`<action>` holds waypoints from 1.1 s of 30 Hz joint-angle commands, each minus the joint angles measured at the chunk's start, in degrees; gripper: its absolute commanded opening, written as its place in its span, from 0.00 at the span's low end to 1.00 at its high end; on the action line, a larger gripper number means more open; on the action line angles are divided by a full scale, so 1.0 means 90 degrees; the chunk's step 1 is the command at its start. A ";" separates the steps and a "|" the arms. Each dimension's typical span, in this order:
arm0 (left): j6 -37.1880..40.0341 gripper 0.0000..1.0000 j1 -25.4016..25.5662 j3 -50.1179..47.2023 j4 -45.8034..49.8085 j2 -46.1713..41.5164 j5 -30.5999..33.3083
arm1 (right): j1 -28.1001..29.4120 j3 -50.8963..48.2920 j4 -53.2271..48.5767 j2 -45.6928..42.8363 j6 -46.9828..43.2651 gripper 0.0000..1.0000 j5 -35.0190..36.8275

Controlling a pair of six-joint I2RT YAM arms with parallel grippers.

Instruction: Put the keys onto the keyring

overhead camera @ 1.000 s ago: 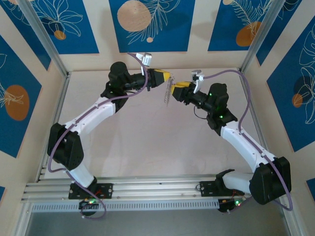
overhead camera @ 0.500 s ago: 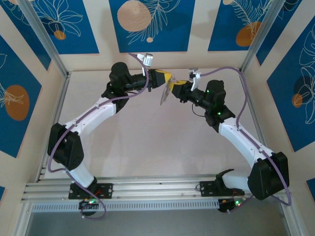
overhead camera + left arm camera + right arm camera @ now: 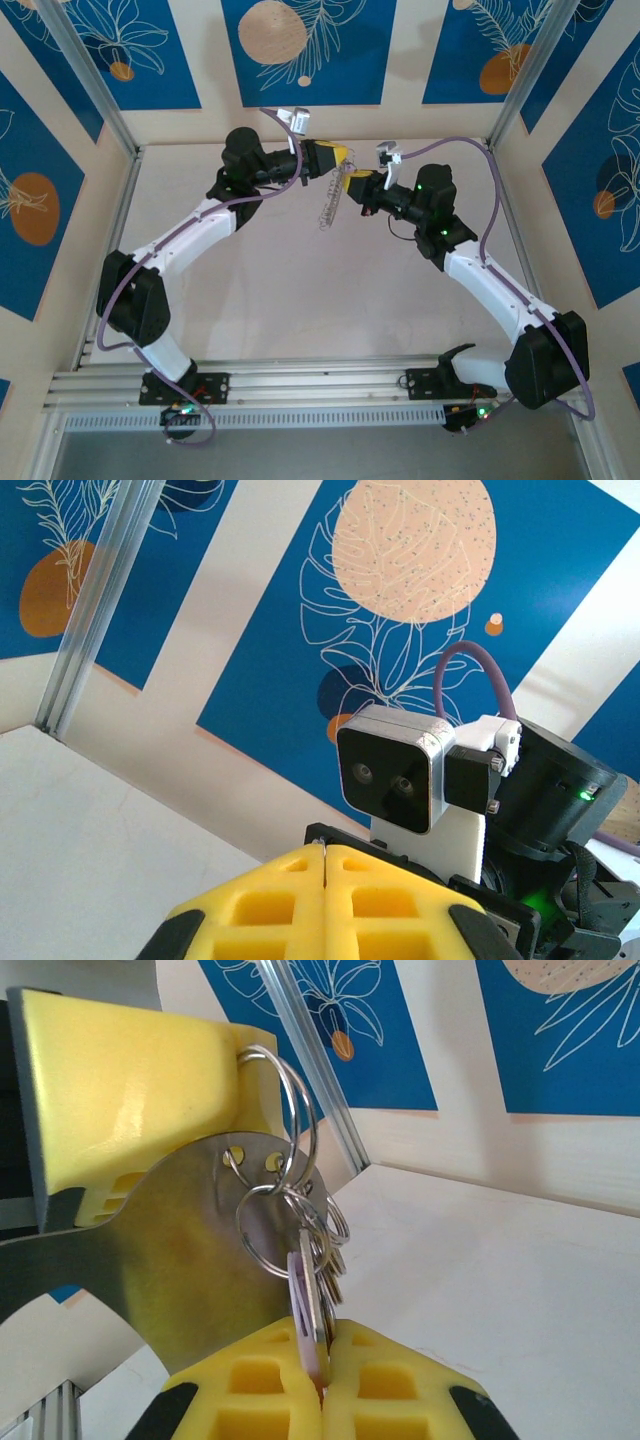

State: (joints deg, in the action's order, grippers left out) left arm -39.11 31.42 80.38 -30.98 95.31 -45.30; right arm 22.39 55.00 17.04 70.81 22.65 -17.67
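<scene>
Open table [image 3: 300, 300] lies between the arms; the keyring [image 3: 327, 205] dangles in the way below left tool [image 3: 345, 157] and right tool [image 3: 350, 181].

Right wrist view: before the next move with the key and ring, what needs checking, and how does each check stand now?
1. Right gripper shut on the lilac-headed key: ok.
2. Left gripper shut, yellow pads meeting: ok.
3. Left gripper holding the keyring: ok; a split ring comes out at its pad in the right wrist view.
4. Key already threaded onto a ring: cannot tell; the rings overlap.
5. Keyring hanging free above the table: ok.
</scene>
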 commanded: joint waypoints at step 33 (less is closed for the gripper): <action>-0.0382 0.00 0.0220 -0.0510 -0.1129 -0.0136 0.0260 | -0.1017 -0.0462 0.0164 -0.1064 0.0819 0.39 -0.0463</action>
State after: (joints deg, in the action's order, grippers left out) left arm -40.99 32.67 76.40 -36.21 95.09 -44.23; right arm 14.87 51.96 14.90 62.41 26.46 -20.40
